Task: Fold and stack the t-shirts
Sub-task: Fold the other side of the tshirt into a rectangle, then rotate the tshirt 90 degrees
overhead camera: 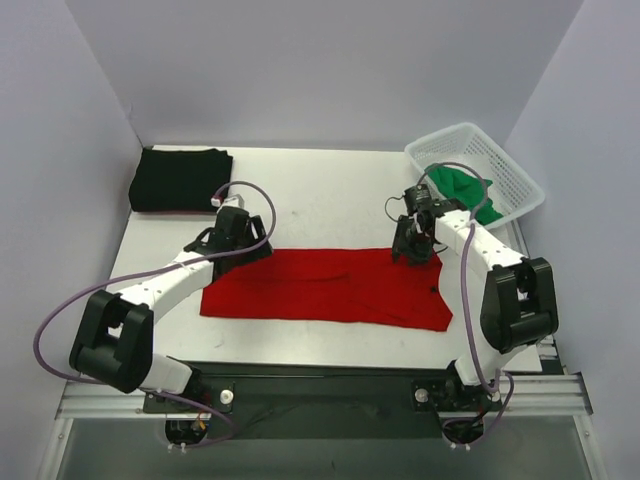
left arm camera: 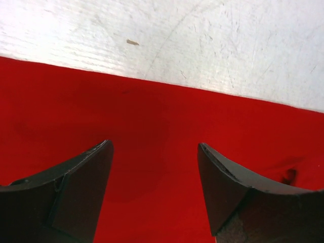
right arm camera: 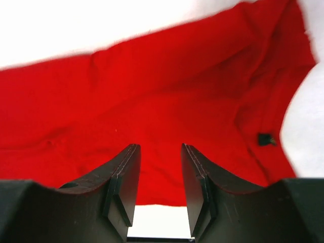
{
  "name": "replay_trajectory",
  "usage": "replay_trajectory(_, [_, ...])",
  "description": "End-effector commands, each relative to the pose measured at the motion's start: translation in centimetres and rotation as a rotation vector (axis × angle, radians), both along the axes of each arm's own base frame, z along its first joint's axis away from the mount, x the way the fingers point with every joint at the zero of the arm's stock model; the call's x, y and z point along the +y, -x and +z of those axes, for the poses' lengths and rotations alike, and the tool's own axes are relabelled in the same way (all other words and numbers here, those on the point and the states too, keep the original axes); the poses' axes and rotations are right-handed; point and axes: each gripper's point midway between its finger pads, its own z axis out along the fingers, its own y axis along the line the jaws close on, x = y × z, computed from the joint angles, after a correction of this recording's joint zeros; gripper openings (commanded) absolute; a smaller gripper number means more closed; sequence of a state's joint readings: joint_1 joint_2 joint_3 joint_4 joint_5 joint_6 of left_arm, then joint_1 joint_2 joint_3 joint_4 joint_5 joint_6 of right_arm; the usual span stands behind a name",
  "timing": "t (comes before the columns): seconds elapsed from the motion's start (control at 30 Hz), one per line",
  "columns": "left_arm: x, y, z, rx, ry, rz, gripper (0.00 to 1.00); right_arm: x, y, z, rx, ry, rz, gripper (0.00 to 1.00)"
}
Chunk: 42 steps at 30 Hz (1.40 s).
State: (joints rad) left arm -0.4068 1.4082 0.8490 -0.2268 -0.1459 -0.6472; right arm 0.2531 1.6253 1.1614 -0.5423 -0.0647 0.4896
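The bright red t-shirt (overhead camera: pixel 325 288) lies flat on the table as a long folded band. My left gripper (overhead camera: pixel 246 248) hovers over its far left edge, jaws wide open and empty; in the left wrist view the gripper (left arm camera: pixel 154 147) has only red cloth (left arm camera: pixel 152 121) beneath it. My right gripper (overhead camera: pixel 412 250) is over the shirt's far right edge. In the right wrist view this gripper (right arm camera: pixel 159 147) stands open with nothing between its pads, above the red cloth (right arm camera: pixel 152 101). A folded black t-shirt (overhead camera: pixel 182 179) sits at the back left. A green t-shirt (overhead camera: pixel 466 189) lies in the basket.
A white mesh basket (overhead camera: pixel 500 165) stands at the back right corner. White walls close in the table on the left, back and right. Bare white tabletop (overhead camera: pixel 320 200) lies between the black shirt and the basket.
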Motion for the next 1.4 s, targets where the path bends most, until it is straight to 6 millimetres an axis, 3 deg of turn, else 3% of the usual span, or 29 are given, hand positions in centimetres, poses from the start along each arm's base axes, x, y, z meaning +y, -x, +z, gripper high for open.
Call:
replay_trajectory(0.0, [-2.5,-0.2,-1.2,0.002,0.083,-0.087,0.78,0.8,2.9,-1.5,0.101,0.021,-0.006,0.38])
replay_trajectory(0.2, [-3.1,-0.4,-4.4,0.045,0.073,-0.128,0.78,2.7,3.5,-4.1,0.171,0.060,0.036,0.38])
replay_trajectory(0.4, [-0.6,1.7,-6.6,0.130,-0.030,-0.071,0.79,3.2,2.7,-6.6,0.239,0.088,0.020,0.38])
replay_trajectory(0.6, [1.1,3.8,-6.5,0.187,-0.101,-0.058,0.78,3.2,0.7,-8.2,0.257,0.129,0.020,0.38])
replay_trajectory(0.8, [0.8,6.2,-5.6,0.195,-0.040,-0.058,0.79,3.7,-3.5,-8.5,0.230,0.161,0.028,0.38])
replay_trajectory(0.83, [0.8,6.5,-5.4,0.195,-0.030,-0.058,0.78,3.7,-3.9,-8.3,0.234,0.165,0.027,0.38])
replay_trajectory(0.87, [0.6,6.7,-4.9,0.182,-0.018,-0.064,0.79,4.2,-5.6,-7.5,0.198,0.154,0.027,0.38])
replay_trajectory(0.93, [0.5,7.4,-4.6,0.186,-0.003,-0.073,0.78,4.3,-6.4,-7.7,0.206,0.157,0.034,0.38])
replay_trajectory(1.1, [0.5,6.9,-1.3,0.129,-0.015,-0.111,0.78,6.5,-10.4,-5.5,0.130,0.082,0.077,0.38])
replay_trajectory(1.23, [0.4,5.5,0.5,0.076,-0.036,-0.136,0.80,7.4,-11.8,-2.9,0.066,0.042,0.116,0.38])
replay_trajectory(1.33, [0.6,3.9,0.6,0.060,-0.055,-0.134,0.80,7.3,-11.6,-1.0,0.030,0.029,0.123,0.38])
replay_trajectory(1.37, [0.8,3.6,-0.2,0.081,-0.065,-0.130,0.80,7.3,-11.3,-0.5,0.024,0.027,0.125,0.38])
